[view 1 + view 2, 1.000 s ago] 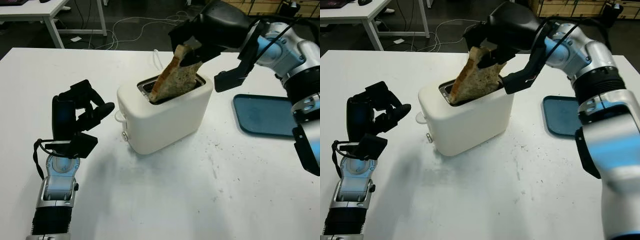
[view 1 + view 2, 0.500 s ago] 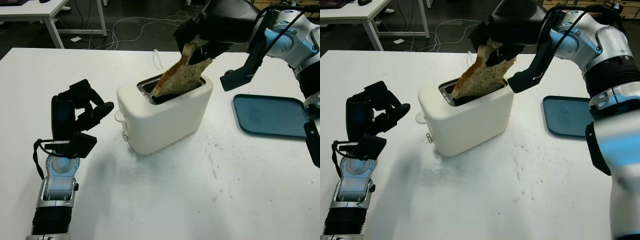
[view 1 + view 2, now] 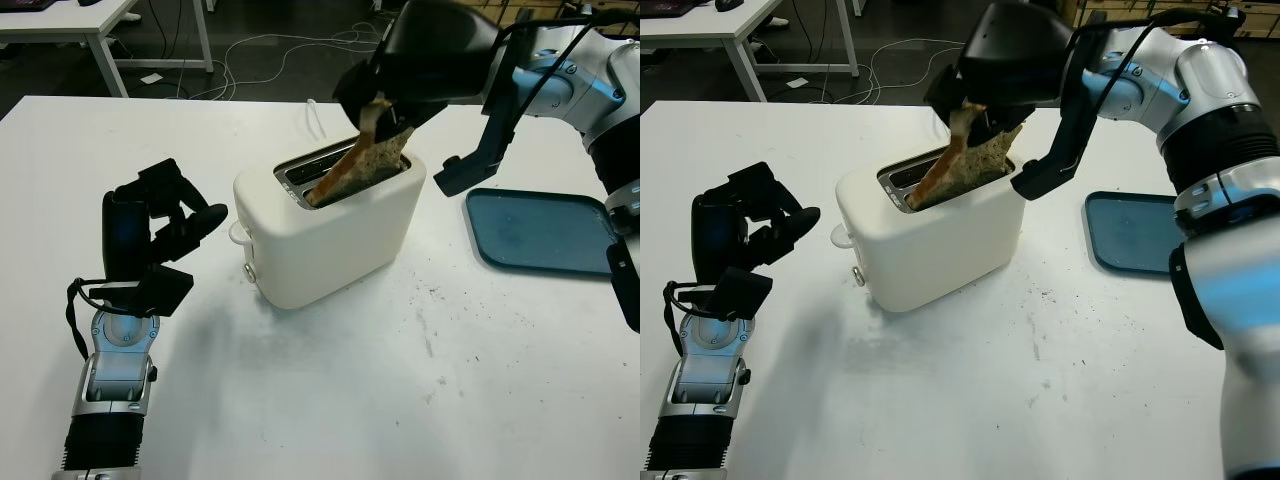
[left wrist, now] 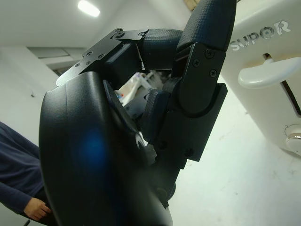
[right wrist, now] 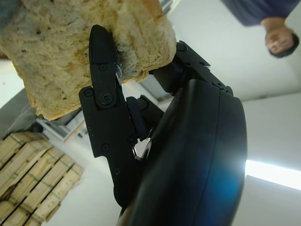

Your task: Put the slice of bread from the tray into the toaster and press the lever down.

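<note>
A white toaster stands mid-table, its lever on the end facing my left hand. My right hand hovers over the toaster, shut on the top edge of a slice of bread. The slice leans in the front slot with its lower end inside and its upper half sticking out. In the right wrist view a black finger presses on the bread. My left hand is raised to the left of the toaster, fingers curled, holding nothing. The left wrist view shows the lever close by, in its raised position.
A blue tray with nothing on it lies right of the toaster. Dark crumbs speckle the table in front of the toaster. Another table and floor cables lie beyond the far edge. A person's sleeve and hand show in the wrist views.
My right hand has swung the bread to a somewhat steeper angle in the slot. The left hand has stayed still.
</note>
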### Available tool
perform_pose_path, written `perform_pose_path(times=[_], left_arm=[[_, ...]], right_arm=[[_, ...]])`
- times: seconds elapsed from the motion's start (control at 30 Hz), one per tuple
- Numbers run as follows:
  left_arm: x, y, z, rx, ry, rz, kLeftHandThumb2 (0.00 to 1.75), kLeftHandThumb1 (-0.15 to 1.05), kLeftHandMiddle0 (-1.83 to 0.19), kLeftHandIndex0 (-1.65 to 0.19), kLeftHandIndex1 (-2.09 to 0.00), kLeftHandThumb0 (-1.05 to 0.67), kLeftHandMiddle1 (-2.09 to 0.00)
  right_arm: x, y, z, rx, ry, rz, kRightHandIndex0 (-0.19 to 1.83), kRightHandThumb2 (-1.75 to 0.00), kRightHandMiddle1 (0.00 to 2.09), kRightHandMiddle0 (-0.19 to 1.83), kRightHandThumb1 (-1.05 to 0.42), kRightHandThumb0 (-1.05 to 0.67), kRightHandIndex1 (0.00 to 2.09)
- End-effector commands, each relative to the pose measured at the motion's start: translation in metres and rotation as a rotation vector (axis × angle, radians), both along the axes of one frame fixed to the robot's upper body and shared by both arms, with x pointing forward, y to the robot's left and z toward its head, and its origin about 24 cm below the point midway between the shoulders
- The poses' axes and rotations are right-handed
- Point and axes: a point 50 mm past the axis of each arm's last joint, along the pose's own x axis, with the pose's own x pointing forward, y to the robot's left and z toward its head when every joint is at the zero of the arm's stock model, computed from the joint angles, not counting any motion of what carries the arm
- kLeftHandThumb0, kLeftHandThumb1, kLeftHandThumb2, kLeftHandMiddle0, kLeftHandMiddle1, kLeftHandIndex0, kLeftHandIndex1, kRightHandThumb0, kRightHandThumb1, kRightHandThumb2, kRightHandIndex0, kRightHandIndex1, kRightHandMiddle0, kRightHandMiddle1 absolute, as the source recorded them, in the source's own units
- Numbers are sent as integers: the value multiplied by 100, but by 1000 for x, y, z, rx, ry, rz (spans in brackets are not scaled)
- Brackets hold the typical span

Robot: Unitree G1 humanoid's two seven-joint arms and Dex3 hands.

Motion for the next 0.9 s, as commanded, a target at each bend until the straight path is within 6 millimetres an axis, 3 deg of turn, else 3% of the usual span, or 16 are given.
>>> perform_pose_path(times=[0.0, 0.43, 0.57, 0.63, 0.67, 0.7, 0.73, 0.8, 0.87], left_arm=[[-2, 0, -1, -2, -10, -7, 15, 92, -124, -100, -166, -85, -174], [-2, 0, -1, -5, -11, -6, 14, 92, -125, -101, -163, -86, -174], [-2, 0, -1, -6, -8, -4, 14, 92, -125, -101, -163, -86, -174], [-2, 0, -1, 1, -7, -1, 15, 92, -126, -101, -164, -87, -174], [-2, 0, -1, 5, -7, 0, 16, 92, -126, -101, -164, -86, -174], [-2, 0, -1, 7, -7, 1, 16, 92, -126, -101, -164, -86, -174], [-2, 0, -1, 8, -7, 2, 16, 92, -125, -101, -164, -86, -174], [-2, 0, -1, 5, -6, 2, 16, 92, -125, -101, -164, -86, -174], [-2, 0, -2, 1, -5, 0, 16, 92, -125, -101, -164, -86, -174]], right_arm=[[-3, 7, 3, -22, -12, 31, 116, -29, 175, 88, -92, -47, 175], [-3, 16, 4, -56, -74, 42, 117, -23, 175, 89, -92, -47, 175], [-1, 19, 9, -54, -19, -8, 111, -21, 174, 83, -92, -62, 175], [0, 19, 13, -80, 31, -49, 81, -11, 160, 66, -92, -80, 167], [-1, 19, 14, -95, 63, -66, 64, -8, 126, 62, -92, -85, 142], [-1, 18, 16, -118, 89, -83, 48, -3, 74, 63, -91, -89, 110], [-2, 18, 18, -137, 106, -97, 37, -2, 44, 62, -91, -90, 90], [-3, 17, 21, -153, 119, -115, 19, 0, 12, 55, -90, -92, 67], [-4, 17, 24, -150, 123, -125, 11, 0, 4, 50, -89, -91, 60]])
